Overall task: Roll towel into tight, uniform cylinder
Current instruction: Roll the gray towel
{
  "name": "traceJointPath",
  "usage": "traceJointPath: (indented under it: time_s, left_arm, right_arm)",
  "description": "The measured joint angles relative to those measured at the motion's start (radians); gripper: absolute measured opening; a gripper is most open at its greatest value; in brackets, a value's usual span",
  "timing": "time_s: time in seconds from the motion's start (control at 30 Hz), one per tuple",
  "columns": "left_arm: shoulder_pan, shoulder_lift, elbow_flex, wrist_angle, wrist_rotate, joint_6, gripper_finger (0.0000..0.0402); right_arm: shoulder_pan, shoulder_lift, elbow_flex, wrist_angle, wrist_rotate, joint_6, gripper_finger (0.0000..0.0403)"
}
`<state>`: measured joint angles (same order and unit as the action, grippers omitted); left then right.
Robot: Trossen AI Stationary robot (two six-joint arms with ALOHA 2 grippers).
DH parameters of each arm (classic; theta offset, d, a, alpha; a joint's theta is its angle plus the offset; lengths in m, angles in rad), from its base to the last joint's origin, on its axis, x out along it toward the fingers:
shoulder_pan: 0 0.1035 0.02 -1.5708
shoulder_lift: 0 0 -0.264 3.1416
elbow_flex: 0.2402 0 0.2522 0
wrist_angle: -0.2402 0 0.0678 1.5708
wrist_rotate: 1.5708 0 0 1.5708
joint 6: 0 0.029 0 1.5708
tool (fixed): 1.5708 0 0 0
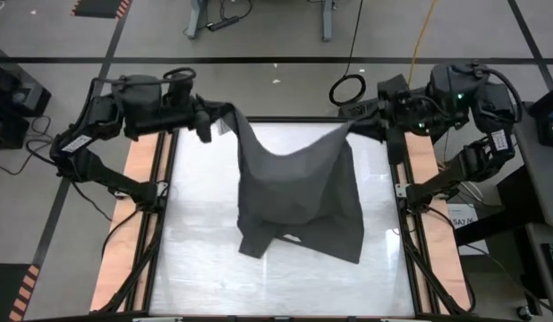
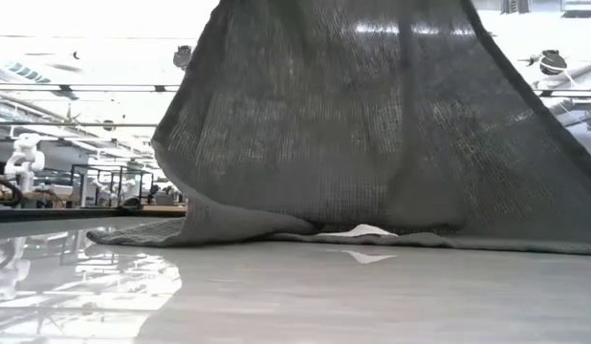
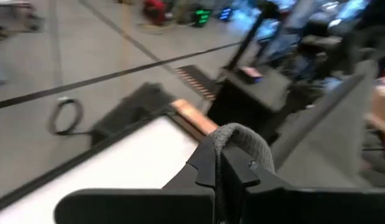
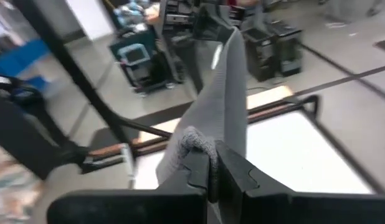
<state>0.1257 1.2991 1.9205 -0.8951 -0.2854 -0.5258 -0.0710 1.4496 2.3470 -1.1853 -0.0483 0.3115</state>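
Both arms hold the towel (image 1: 299,192) up by its far corners over the table (image 1: 205,250): left gripper (image 1: 230,114) and right gripper (image 1: 350,123) each pinched tight on a corner, which the wrist views confirm, cloth bunched between the left fingers (image 3: 205,168) and between the right fingers (image 4: 233,171). High view shows the towel hanging mid-table, near hem sagging onto the surface; high and low views both show the white tag (image 2: 358,231) lying at that hem. Bare tabletop stays free left, right and nearward of the cloth, side rails well apart.
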Motion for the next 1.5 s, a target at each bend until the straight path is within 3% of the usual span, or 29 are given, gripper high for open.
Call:
traceJointPath:
  time_s: [0.27, 0.57, 0.87, 1.07, 1.33, 1.5]
  left_arm:
    - [0.176, 0.005, -0.008, -0.038, 0.115, 0.114, 0.0000]
    - [0.326, 0.006, -0.190, -0.002, 0.241, 0.150, 0.0000]
    - [0.452, 0.006, -0.349, 0.116, 0.283, 0.206, 0.0000]
    - [0.553, 0.006, -0.431, 0.240, 0.283, 0.293, 0.0000]
    - [0.691, 0.033, -0.462, 0.583, 0.315, 0.458, 0.0003]
    - [0.712, 0.035, -0.461, 0.622, 0.372, 0.463, 0.0004]
  right_arm:
    - [-0.147, 0.045, 0.000, -0.081, -0.002, -0.132, 0.0004]
    - [-0.327, 0.103, -0.008, -0.161, -0.012, -0.283, 0.0004]
    - [-0.515, 0.104, -0.182, -0.144, -0.150, -0.387, 0.0004]
    - [-0.609, 0.104, -0.372, 0.057, -0.165, -0.407, 0.0004]
    - [-0.739, 0.105, -0.587, 0.558, -0.164, -0.356, 0.0004]
    - [-0.769, 0.104, -0.630, 0.625, -0.246, -0.286, 0.0004]
